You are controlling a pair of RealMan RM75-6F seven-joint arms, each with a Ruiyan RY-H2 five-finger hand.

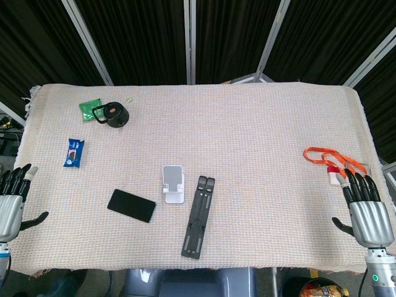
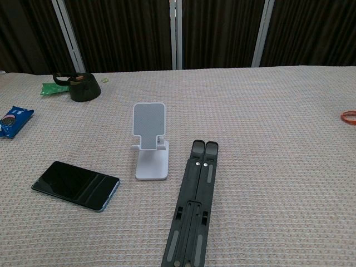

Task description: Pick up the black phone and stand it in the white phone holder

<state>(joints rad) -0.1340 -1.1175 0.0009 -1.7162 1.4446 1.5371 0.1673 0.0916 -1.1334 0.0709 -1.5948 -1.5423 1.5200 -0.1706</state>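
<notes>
The black phone lies flat, screen up, on the woven cloth, just left of the white phone holder. The holder stands upright with nothing in it. My left hand hovers open at the table's left edge, well left of the phone. At the right edge my right hand is also open, fingers spread, far from both objects. Neither hand shows in the chest view.
A black folded laptop stand lies right of the holder. A black mug and green packet sit far left, with a blue snack packet nearer. An orange lanyard lies by the right hand.
</notes>
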